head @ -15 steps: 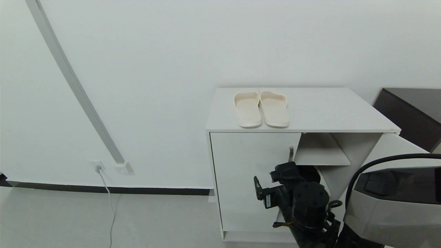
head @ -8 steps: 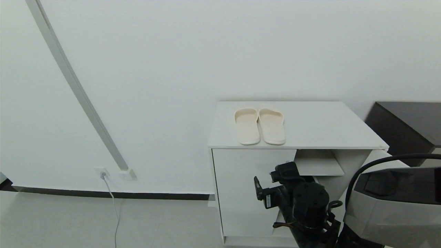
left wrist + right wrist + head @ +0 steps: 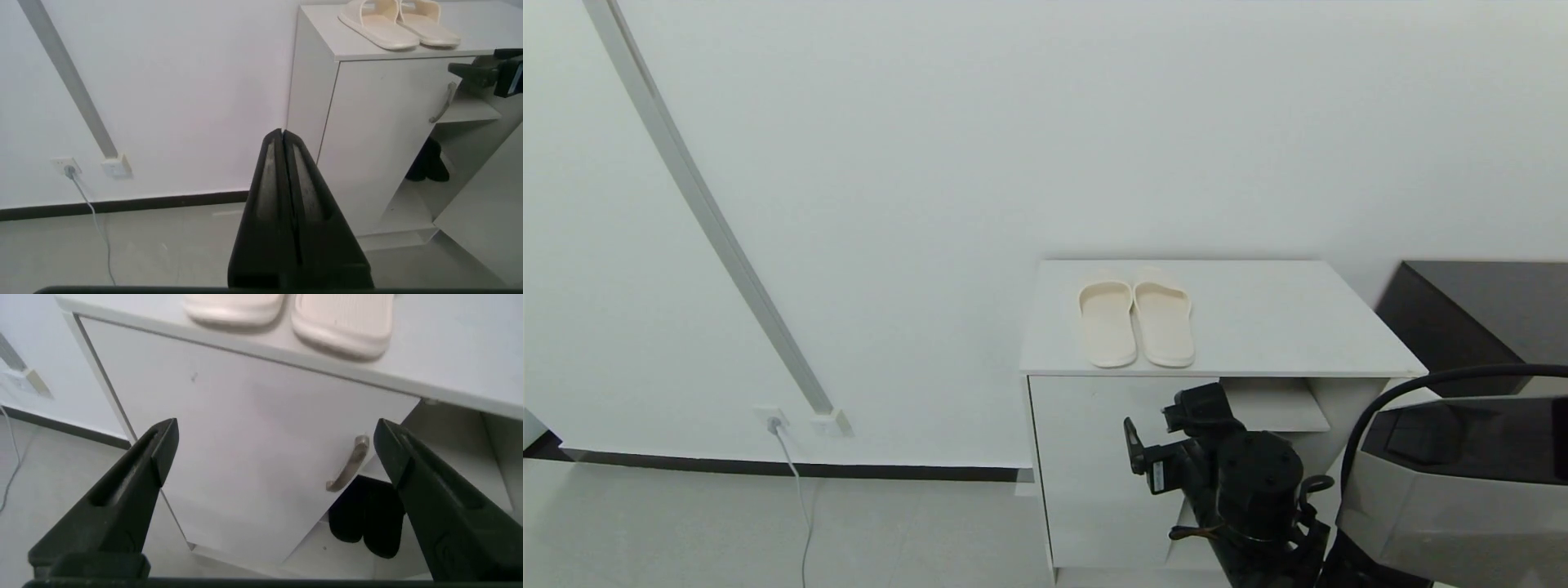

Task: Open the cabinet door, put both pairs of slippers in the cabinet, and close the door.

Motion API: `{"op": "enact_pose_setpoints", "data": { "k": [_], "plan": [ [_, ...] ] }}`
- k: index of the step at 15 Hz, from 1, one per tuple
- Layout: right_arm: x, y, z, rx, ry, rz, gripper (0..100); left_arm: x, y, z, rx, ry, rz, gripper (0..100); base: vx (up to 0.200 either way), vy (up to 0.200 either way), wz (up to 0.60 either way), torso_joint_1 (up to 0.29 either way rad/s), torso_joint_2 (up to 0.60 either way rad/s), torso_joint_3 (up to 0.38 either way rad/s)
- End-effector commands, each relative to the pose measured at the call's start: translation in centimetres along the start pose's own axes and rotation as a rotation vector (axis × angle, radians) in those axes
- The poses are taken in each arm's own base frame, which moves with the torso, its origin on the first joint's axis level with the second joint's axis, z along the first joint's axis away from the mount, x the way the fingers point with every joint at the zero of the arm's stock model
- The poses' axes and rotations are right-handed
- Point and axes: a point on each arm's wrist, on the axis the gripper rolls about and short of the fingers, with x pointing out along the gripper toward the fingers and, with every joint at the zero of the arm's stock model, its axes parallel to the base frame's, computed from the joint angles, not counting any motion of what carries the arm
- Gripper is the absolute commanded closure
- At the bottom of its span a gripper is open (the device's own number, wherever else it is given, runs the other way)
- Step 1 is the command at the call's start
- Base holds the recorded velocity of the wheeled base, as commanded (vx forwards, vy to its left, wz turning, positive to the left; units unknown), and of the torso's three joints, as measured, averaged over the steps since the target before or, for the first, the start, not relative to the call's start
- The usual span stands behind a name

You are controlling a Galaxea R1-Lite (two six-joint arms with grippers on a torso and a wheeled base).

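Plainly, cream slippers (image 3: 1136,323) sit atop the cabinet (image 3: 1274,327), above the empty, wide-open right claw (image 3: 274,439).

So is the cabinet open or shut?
Open: the cabinet gapes on its right, shelf and black slippers showing inside. Its left door is shut.

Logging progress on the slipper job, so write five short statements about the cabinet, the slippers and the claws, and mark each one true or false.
1. The cream slippers lie on top of the cabinet. True.
2. The black slippers sit on the floor beside the cabinet. False: they are inside the cabinet, low down.
3. The right claw is open. True.
4. The left claw grips a cream slipper. False: it is shut on nothing, away from the cabinet.
5. The cabinet is fully closed. False: its right side stands open, showing a shelf.
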Motion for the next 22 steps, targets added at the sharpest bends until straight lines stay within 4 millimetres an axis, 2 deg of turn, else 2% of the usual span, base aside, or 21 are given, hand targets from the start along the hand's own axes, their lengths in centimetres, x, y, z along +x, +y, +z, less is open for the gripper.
{"op": "enact_pose_setpoints", "data": {
  "k": [1,5,8,11,16,17,18,20,22],
  "plan": [
    [0.1,-0.1,-0.1,0.001,-0.001,0.001,0,0.0,0.0,0.0,0.0,0.001,0.0,100,0.0,0.0,0.0,0.105,-0.25,-0.11],
    [0.7,-0.1,-0.9,0.001,0.011,0.02,0,0.0,0.0,0.0,0.0,0.001,0.0,100,0.0,0.0,0.0,0.009,-0.02,-0.012],
    [1.4,-0.1,0.3,0.004,-0.035,0.017,0,0.0,0.0,0.0,0.003,0.001,0.0,100,0.0,0.0,0.0,0.0,0.0,0.0],
    [1.5,-0.2,3.3,0.019,-0.05,0.015,0,0.0,0.0,0.0,0.001,0.001,0.0,100,0.0,0.0,0.0,0.0,0.0,0.0],
    [2.0,0.7,10.4,0.082,0.074,0.02,0,0.0,0.0,0.0,0.006,0.001,-0.002,100,0.0,0.0,0.0,0.0,0.0,0.0],
    [2.2,0.9,12.4,0.104,0.102,-0.019,0,0.0,0.0,0.0,0.006,0.001,-0.002,100,0.0,0.0,0.0,0.0,0.0,0.0],
    [2.4,1.1,13.6,0.124,0.118,-0.064,0,0.0,0.0,0.0,0.006,0.001,-0.002,100,0.0,0.0,0.0,0.0,0.0,0.0],
    [2.5,1.3,14.0,0.149,0.156,-0.093,0,0.0,0.0,0.0,0.006,0.001,-0.002,100,0.0,0.0,0.0,0.0,0.0,0.0],
    [2.6,1.3,13.5,0.151,0.169,-0.096,0,0.0,0.0,0.0,0.004,0.001,-0.002,100,0.0,0.0,0.0,0.0,0.0,0.0]
  ]
}}
